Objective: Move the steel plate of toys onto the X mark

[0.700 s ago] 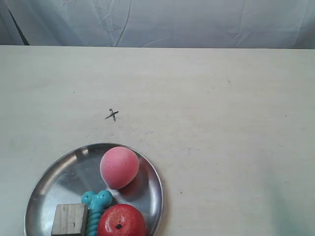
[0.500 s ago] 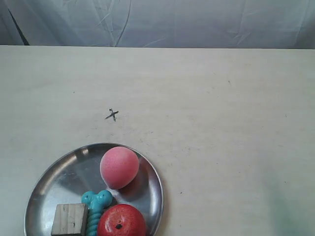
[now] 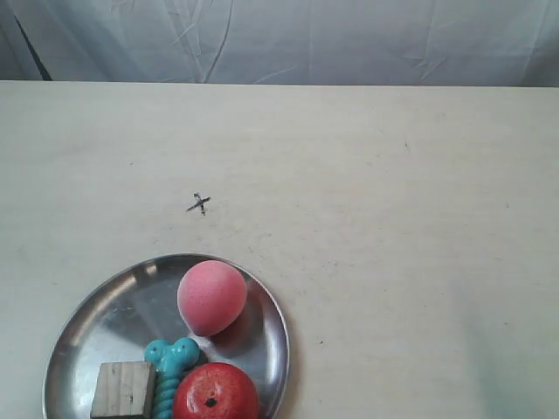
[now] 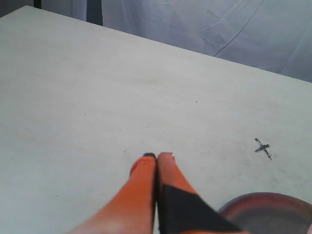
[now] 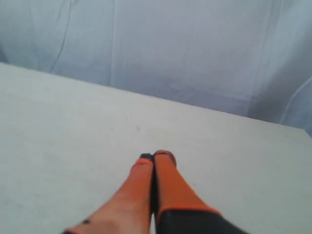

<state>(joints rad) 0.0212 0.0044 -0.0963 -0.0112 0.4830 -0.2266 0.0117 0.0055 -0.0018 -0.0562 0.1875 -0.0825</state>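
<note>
This looks like a robotics lab test station: a plain pale tabletop [image 3: 393,262] backed by a creased white cloth backdrop [image 3: 349,39] hung as a screen, with a small hand-drawn X mark [image 3: 200,204] inked on the surface.

The left claw [image 4: 157,156] hangs pinched together over the table [image 4: 97,97] — X mark [image 4: 262,148] near the steel plate [image 4: 273,209].

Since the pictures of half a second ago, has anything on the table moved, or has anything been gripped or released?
Nothing visibly changed. The steel plate lies where it was, short of the X mark, and the pink ball, turquoise bone, wooden cube and red apple-like ball sit on it as before. The fingers of the left gripper and right gripper are closed, holding nothing.
</note>
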